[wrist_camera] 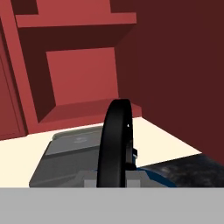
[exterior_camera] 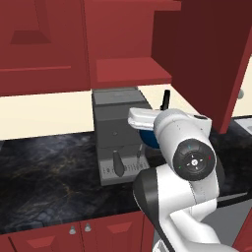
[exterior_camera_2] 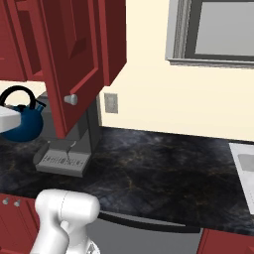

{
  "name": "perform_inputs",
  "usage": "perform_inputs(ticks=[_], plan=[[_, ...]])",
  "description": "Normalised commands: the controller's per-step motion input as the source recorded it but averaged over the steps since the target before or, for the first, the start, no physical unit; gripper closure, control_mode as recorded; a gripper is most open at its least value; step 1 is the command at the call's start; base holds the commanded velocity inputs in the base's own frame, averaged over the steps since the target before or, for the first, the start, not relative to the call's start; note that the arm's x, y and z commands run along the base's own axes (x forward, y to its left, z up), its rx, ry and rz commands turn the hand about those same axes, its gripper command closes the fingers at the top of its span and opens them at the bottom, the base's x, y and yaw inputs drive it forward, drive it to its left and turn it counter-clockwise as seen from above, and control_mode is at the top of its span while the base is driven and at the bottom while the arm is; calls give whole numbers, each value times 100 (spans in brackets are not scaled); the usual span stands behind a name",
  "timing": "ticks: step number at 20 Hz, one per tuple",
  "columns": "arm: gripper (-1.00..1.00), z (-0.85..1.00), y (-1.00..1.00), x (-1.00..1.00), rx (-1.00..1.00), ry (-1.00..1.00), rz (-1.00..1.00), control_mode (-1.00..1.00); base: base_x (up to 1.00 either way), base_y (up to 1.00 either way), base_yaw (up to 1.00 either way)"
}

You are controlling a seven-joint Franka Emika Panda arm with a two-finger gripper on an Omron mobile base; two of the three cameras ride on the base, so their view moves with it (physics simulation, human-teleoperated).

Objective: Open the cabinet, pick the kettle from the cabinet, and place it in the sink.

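Observation:
The dark blue kettle (exterior_camera_2: pixel 23 124) hangs in the air outside the cabinet, in front of the coffee machine's top. My gripper (wrist_camera: pixel 114 179) is shut on its black arched handle (wrist_camera: pixel 116 135). In the left base view my own wrist covers most of the kettle (exterior_camera: pixel 148 140), leaving a bit of blue and the handle's top showing. The dark red cabinet (exterior_camera: pixel 133 69) stands open with a bare shelf. Its door (exterior_camera_2: pixel 74 59), with a round silver knob (exterior_camera_2: pixel 71 99), swings out to the right of the kettle. The sink (exterior_camera_2: pixel 234 154) lies far right in the counter.
A grey coffee machine (exterior_camera: pixel 118 133) stands on the dark marble counter (exterior_camera_2: pixel 158 173), just below and behind the kettle. The open door hangs over the counter between kettle and sink. A wall outlet (exterior_camera_2: pixel 111 103) and a window (exterior_camera_2: pixel 218 30) are behind. Low red cabinets (exterior_camera: pixel 78 234) run under the counter.

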Motion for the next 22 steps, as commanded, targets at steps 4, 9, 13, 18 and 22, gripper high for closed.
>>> perform_inputs(ticks=[4, 9, 13, 18, 22], plan=[[100, 0, 0, 0, 0, 0, 0, 100, 0, 0, 0], [100, 0, 0, 0, 0, 0, 0, 100, -5, 0, 1], [100, 0, 0, 0, 0, 0, 0, 100, -51, 0, 3], [100, 0, 0, 0, 0, 0, 0, 100, -60, 1, 4], [100, 0, 0, 0, 0, 0, 0, 100, -63, 6, 3]])
